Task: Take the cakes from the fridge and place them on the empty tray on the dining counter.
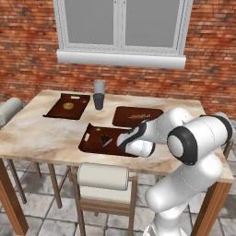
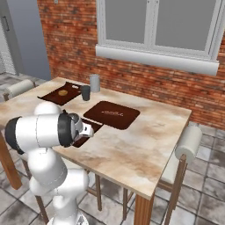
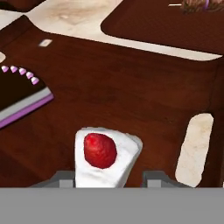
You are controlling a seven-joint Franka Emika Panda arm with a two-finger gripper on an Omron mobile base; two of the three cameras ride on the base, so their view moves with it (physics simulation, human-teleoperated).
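The white cake [image 3: 105,159], a small wedge with a glossy red strawberry on top, sat on the tray [image 3: 131,96] at six o'clock in the hand view, between the two fingertips of the gripper [image 3: 107,179]; the jaws stood spread to either side of it, and whether they touched it I cannot tell. The chocolate cake [image 3: 19,94], dark brown with a grey and purple band and small pink dots, lay on the same tray at nine o'clock. The tray was dark brown wood with a handle cutout, resting on the beige marble table [image 1: 41,133]. Two similar trays [image 1: 68,106] and two grey cups [image 1: 99,94] stood farther back. Behind were a red brick wall [image 1: 27,50] and a white window [image 1: 122,27].
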